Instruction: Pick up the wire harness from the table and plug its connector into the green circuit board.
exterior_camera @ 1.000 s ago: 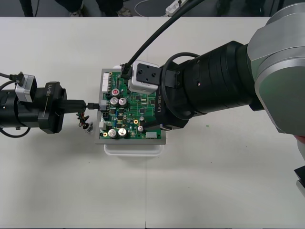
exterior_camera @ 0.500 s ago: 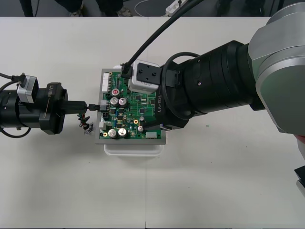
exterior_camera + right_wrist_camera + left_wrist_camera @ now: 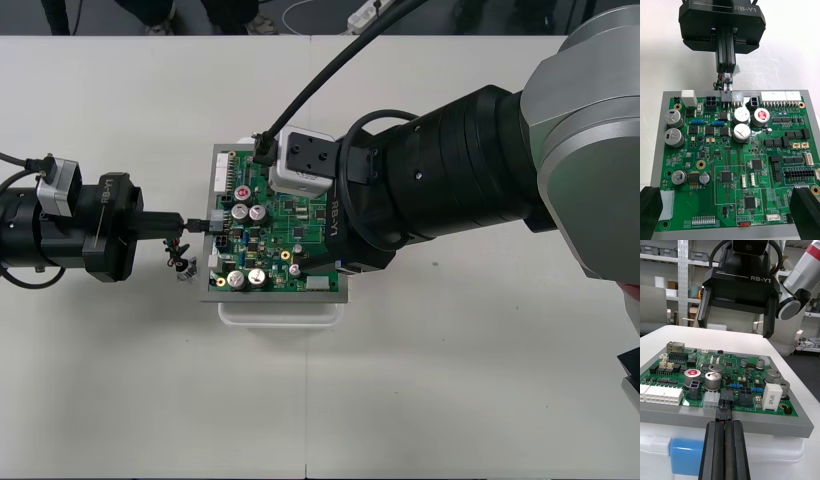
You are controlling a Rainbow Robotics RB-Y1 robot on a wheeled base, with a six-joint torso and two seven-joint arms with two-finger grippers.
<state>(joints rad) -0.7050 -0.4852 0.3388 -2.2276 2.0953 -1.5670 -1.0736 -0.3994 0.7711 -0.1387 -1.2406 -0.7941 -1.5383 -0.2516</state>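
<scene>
1. I see the flat green circuit board [image 3: 262, 245] sitting on its white plastic base [image 3: 280, 312]. Both are on the plain light table [image 3: 120, 380].
2. My left gripper [image 3: 195, 222] is at the board's left edge. It lies low and points straight at the board.
3. Its two long black fingers [image 3: 717, 450] are squeezed tight together. They pinch the small black plug [image 3: 725, 405] of the thin wire harness [image 3: 178, 250].
4. The plug touches the board's left edge. It sits between a little white box [image 3: 711, 401] and a little black box [image 3: 745, 395] on the board. I cannot tell if the plug is pushed all the way in.
5. The thin red, black and green wires [image 3: 719, 85] hang down under the left gripper, just beside the board's left edge.
6. The round metal socket [image 3: 187, 270] at the other end of the wires is down by the table, near the board's left edge.
7. My right gripper [image 3: 735, 330] hangs over the right part of the board. Its two black fingers [image 3: 649, 210] stand wide apart, one on each side of the board, and they hold nothing.
</scene>
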